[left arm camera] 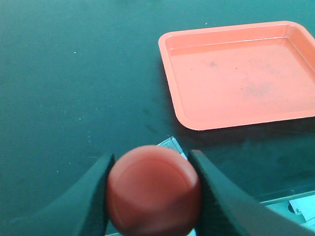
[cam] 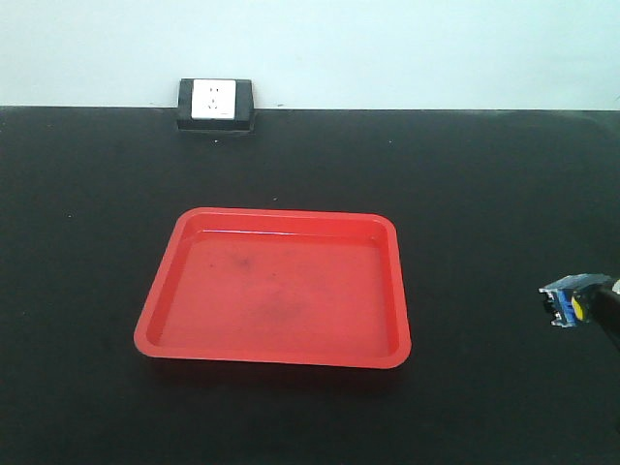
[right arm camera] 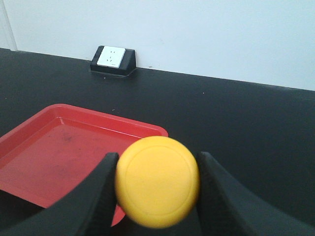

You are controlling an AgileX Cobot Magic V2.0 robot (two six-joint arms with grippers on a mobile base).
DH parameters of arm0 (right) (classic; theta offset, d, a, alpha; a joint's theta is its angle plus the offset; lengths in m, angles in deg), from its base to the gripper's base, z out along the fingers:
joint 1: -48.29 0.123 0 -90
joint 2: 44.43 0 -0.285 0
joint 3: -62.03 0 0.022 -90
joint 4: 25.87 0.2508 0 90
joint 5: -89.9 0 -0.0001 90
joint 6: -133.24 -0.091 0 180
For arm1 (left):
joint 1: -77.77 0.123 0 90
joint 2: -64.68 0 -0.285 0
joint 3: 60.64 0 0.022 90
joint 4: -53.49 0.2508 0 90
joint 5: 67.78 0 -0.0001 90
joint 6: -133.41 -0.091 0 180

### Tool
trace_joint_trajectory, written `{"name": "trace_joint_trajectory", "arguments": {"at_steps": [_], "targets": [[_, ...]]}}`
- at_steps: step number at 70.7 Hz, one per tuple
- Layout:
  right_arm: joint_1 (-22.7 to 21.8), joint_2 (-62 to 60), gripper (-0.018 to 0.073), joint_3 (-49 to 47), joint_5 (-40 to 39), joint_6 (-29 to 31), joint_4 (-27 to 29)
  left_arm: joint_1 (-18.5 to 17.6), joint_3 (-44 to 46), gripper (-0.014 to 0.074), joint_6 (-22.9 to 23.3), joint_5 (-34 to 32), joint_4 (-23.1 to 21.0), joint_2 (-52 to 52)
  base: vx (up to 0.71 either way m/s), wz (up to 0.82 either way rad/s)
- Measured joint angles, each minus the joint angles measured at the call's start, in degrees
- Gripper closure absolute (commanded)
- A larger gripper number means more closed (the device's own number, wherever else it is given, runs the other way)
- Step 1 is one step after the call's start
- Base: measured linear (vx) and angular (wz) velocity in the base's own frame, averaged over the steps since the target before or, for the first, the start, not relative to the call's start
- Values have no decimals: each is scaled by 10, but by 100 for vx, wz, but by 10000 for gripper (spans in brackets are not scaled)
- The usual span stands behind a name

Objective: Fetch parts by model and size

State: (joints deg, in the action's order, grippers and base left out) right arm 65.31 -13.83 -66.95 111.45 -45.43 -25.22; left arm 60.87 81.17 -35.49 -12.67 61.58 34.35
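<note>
One black table (cam: 484, 194) carried everything, and the red tray (cam: 281, 291) at its centre lay bare, so by the look of it no part had been delivered. A wall socket (cam: 215, 103) sat at the tray's 11 o'clock, against the far edge. Both picks seemed done. The left gripper (left arm camera: 151, 162) was closed snugly around the red switch (left arm camera: 153, 196), with the tray at its 2 o'clock. The right gripper (right arm camera: 157, 158) pinched the yellow switch (right arm camera: 157, 184), with the tray at its 9 o'clock. What remained, on this showing, was carrying both over and letting go. The round caps hid their own bases in the wrist views. The front view showed only the yellow switch's blue-and-black base at the tray's 3 o'clock, cut by the frame, and no left arm. A pale strip (left arm camera: 300, 204) at 4 o'clock in the left wrist view could not be identified.
</note>
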Motion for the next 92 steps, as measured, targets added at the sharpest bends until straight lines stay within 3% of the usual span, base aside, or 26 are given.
{"name": "trace_joint_trajectory", "arguments": {"at_steps": [63,76,92], "targets": [[0,0,565,0,0,0,0,0,2,594,0,-30,0,-10,0,0],[0,0,565,0,0,0,0,0,37,594,-9,-36,0,-91,0,0],[0,0,565,0,0,0,0,0,98,594,-50,-116,-31,-244,0,0]]}}
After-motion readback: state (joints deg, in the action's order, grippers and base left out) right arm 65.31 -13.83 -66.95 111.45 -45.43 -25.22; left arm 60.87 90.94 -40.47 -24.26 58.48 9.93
